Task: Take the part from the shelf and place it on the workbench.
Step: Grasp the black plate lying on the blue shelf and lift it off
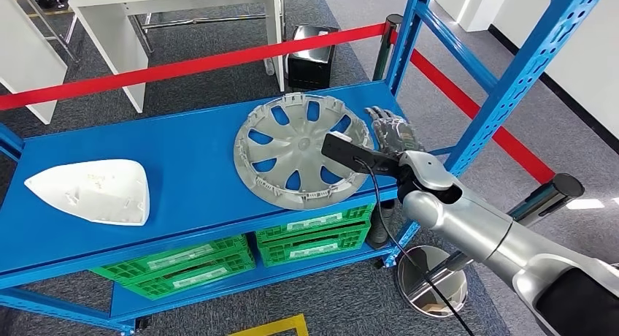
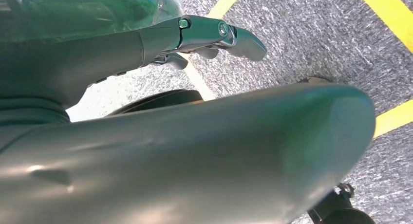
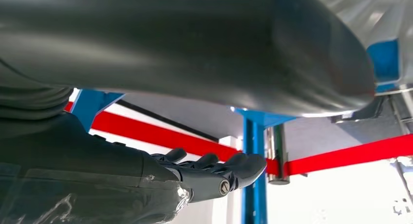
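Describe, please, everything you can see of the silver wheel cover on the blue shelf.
The wheel cover is a round disc of what looks like silver-grey plastic, with curved spokes and openings through which the blue shelf shows. It has a plain round centre and small clips along its rim. It lies on the shelf's top level, toward the right end, with its near edge reaching the shelf's front edge. The right hand is at its right rim, fingers apart; whether they touch it cannot be told.

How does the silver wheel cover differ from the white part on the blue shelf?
The wheel cover is round, silver-grey, with openings showing the blue shelf; the white part is roughly triangular, solid and smaller. The cover lies right, beside the right robot hand; the white part lies far left. Both rest on the same shelf.
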### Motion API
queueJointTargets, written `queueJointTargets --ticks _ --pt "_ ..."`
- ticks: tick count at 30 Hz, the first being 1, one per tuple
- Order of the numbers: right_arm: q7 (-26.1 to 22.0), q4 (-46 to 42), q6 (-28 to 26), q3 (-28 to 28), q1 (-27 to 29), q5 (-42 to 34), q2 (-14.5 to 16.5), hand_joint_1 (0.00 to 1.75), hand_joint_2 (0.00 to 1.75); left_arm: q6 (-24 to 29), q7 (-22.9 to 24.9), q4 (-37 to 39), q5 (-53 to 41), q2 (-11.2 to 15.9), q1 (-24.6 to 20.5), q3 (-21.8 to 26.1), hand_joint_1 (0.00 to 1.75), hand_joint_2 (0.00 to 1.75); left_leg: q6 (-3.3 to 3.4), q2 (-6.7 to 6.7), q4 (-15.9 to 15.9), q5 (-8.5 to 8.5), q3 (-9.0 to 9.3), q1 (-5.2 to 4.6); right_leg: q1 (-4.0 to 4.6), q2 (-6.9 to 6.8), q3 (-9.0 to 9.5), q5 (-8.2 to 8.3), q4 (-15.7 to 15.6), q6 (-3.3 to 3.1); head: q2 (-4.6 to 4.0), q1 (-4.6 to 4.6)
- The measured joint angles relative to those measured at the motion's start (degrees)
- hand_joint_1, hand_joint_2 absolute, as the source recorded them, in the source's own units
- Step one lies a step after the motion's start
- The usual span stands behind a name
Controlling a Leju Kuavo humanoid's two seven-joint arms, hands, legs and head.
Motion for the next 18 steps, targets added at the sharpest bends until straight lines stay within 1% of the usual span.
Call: queueJointTargets --ticks 9,18 --pt "-4.22 5.14 -1.78 1.97 -0.5 -0.63 5.97 0.0 0.0 -0.36 0.46 0.0 -0.98 -0.29 -0.23 0.02 0.0 0.0 -0.12 0.01 -0.09 0.1 0.15 0.13 0.16 0.01 -0.01 0.0 0.15 0.0 0.0 -0.03" --pt "-7.59 11.1 -1.84 4.28 -0.58 -0.46 11.73 0.0 0.0 -0.35 0.56 0.0 -1.17 -0.54 -0.12 0.04 0.0 0.0 -0.22 0.01 -0.19 0.17 0.2 0.17 0.19 0.01 -0.02 -0.01 0.19 -0.02 0.0 -0.02"
